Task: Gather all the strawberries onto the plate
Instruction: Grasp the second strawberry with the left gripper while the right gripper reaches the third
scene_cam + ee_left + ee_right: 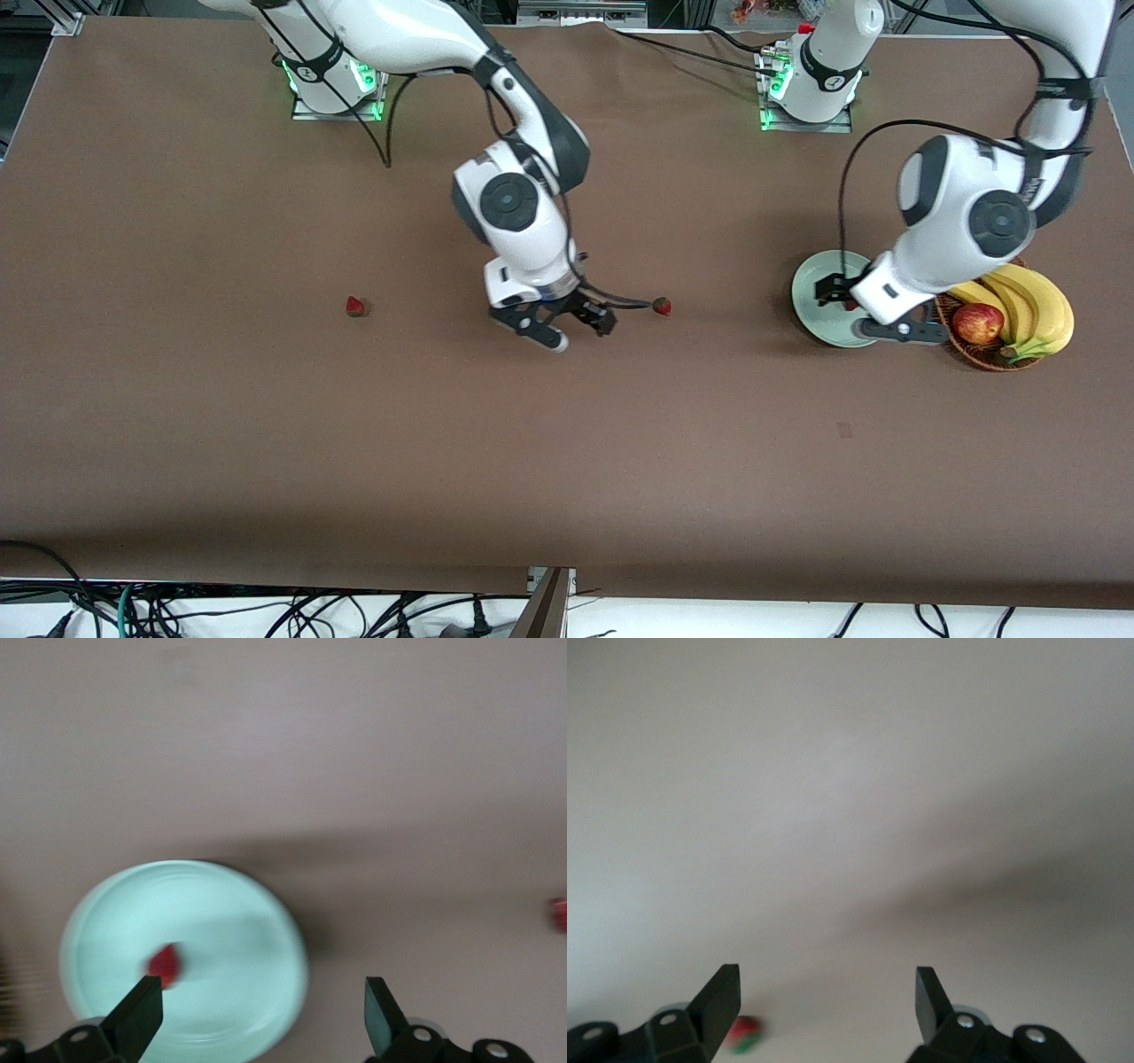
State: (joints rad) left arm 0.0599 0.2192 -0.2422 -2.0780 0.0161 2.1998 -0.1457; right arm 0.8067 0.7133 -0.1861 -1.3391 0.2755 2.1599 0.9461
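**Desk:** Where do the strawberries lie?

**Caption:** One strawberry (pixel 166 965) rests in the mint-green plate (pixel 811 306), which stands near the table's edge at the left arm's end, just beside the wicker basket (pixel 974 353) holding an apple (pixel 977 323) and bananas (pixel 1032 306). A second strawberry (pixel 662 306) lies on the bare tabletop (pixel 266 443) near its middle, close to the right gripper (pixel 571 330). A third strawberry (pixel 355 307) sits well toward the right arm's end, alone.

**Desk:** And the tools?

**Caption:** The left gripper (pixel 261 1014) hangs over the plate with its jaws spread wide and nothing between them; the berry below lies free of the fingers (pixel 137 1014). The right gripper hovers well above the table's middle, jaws also parted and empty, a berry glimpsed just beside one finger (pixel 722 997) in its wrist view.

**Desk:** What does the step in hand ask for?

**Caption:** By my reading, the left arm should lift clear without brushing the plate's rim. The right should centre its open jaws over the middle berry, descend straight, and close gently, since so small and round a fruit may well roll or bruise.
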